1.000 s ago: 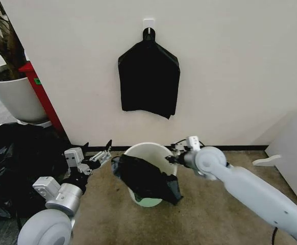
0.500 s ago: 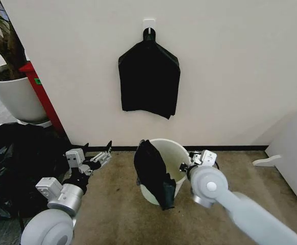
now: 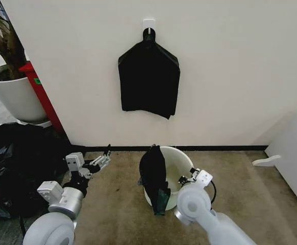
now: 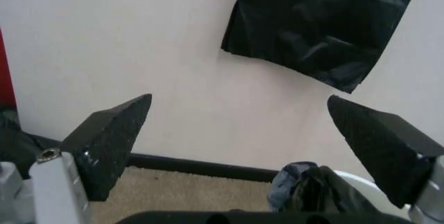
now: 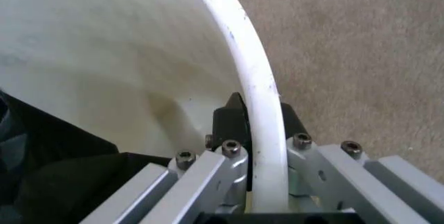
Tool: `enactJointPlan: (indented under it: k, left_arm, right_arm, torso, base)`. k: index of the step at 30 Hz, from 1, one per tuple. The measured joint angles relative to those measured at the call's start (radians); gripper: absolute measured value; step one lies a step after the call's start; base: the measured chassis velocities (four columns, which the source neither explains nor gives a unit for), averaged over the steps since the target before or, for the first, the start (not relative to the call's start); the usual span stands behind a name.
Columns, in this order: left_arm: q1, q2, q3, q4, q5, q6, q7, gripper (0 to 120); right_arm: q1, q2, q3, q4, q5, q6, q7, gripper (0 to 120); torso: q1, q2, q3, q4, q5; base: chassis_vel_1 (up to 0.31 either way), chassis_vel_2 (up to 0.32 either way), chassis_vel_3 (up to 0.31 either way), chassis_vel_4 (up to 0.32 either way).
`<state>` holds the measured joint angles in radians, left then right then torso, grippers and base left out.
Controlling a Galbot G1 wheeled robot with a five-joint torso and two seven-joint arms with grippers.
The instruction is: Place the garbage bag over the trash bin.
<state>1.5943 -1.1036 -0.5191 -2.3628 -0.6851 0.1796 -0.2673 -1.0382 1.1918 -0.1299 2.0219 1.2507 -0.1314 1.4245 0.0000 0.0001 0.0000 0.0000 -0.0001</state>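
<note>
2 arms frame the work on the carpet [image 3: 113,214], below a pale wall [image 3: 230,76]. At far left in the head view sits a heap of black bags [image 3: 10,163], with a white plant pot [image 3: 13,94] and a red panel [image 3: 41,97] behind it. Next comes the left gripper [image 3: 100,162], held high over the carpet, well apart from the bin and aimed at the wall; its wrist view shows the 2 dark fingers [image 4: 111,143] spread wide with nothing between them. Beyond them that view catches the hanging black bundle [image 4: 323,24] and, low down, a crumpled bit of the bag [image 4: 309,190].

On the wall, the bundle hangs flat from a white hook [image 3: 148,23]. Below it stands the bin [image 3: 178,161], close to the baseboard [image 3: 230,148]. The bag [image 3: 155,176] is draped over the bin's left rim, bunched into a narrow fold that hangs down the outside; most of the opening is uncovered.

At the bin's near right edge is the right gripper [image 3: 183,180]. Its wrist view shows the fingers pinching the white rim [image 5: 260,109], 1 dark pad [image 5: 229,125] inside the wall and 1 outside, with bag folds dark at the inner side. At far right stands a white board [image 3: 291,153].
</note>
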Motion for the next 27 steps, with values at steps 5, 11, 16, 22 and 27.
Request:
enactJointPlan:
  k: [5, 11, 16, 22, 27]
  left_arm:
    - [0.004, -0.002, -0.003, -0.001, 0.002, -0.002, 0.000, 100]
    - [-0.001, 0.002, 0.004, 0.000, 0.003, -0.003, 0.003, 100]
    - [-0.017, 0.008, 0.021, 0.008, 0.003, -0.003, 0.004, 100]
    - [-0.030, 0.011, 0.042, 0.015, 0.003, 0.000, 0.004, 100]
    - [-0.035, 0.013, 0.045, 0.017, 0.003, 0.002, 0.004, 100]
  right_arm:
    - [-0.008, 0.007, -0.007, -0.022, -0.036, -0.005, -0.021, 0]
    - [-0.043, 0.012, -0.007, -0.025, -0.077, -0.022, -0.056, 14]
    - [-0.053, -0.001, -0.007, 0.001, -0.096, -0.029, -0.059, 30]
    - [-0.061, -0.034, 0.002, 0.037, -0.103, -0.032, -0.058, 50]
    - [-0.060, -0.051, 0.009, 0.053, -0.077, -0.042, -0.054, 67]
  torso:
    - [0.000, 0.000, 0.000, 0.0001, -0.0001]
    - [0.000, 0.000, 0.000, 0.0000, 0.0000]
    - [0.000, 0.000, 0.000, 0.0001, 0.0000]
    - [0.000, 0.000, 0.000, -0.0001, 0.0000]
    - [0.000, 0.000, 0.000, -0.0001, 0.0001]
  base:
    - [0.000, 0.000, 0.000, 0.000]
    - [0.000, 0.000, 0.000, 0.000]
    - [0.000, 0.000, 0.000, 0.000]
    - [0.000, 0.000, 0.000, 0.000]
    - [0.000, 0.000, 0.000, 0.000]
